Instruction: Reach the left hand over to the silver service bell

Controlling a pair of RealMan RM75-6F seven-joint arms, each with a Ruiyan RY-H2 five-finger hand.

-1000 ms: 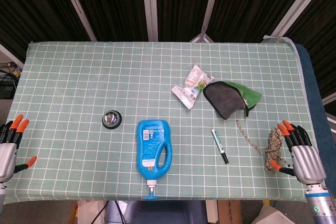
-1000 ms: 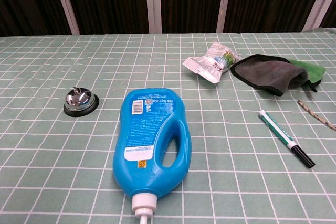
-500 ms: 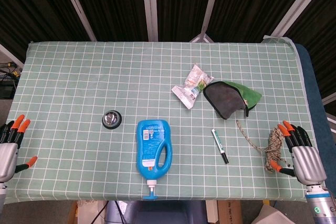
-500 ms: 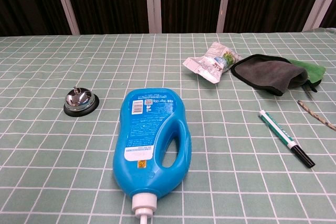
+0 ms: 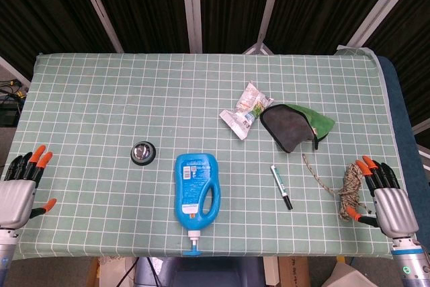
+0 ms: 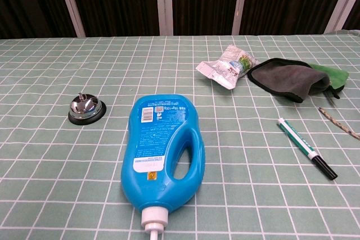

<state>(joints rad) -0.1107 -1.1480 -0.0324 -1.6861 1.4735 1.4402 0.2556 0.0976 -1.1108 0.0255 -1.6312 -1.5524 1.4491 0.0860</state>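
The silver service bell (image 5: 143,152) stands on its black base left of the table's middle, and the chest view shows the bell (image 6: 85,108) too. My left hand (image 5: 20,191) hovers at the table's near-left corner, well to the left of the bell, fingers apart and holding nothing. At the near-right corner my right hand (image 5: 385,197) is likewise open, beside a rope coil. Neither hand appears in the chest view.
A blue detergent bottle (image 5: 197,191) lies flat just right of the bell. A marker pen (image 5: 281,187), a rope coil (image 5: 347,190), a dark pouch on green cloth (image 5: 290,126) and a snack packet (image 5: 244,109) lie on the right half.
My left hand has shifted slightly rightward, onto the table's corner. The right hand and all objects have stayed put.
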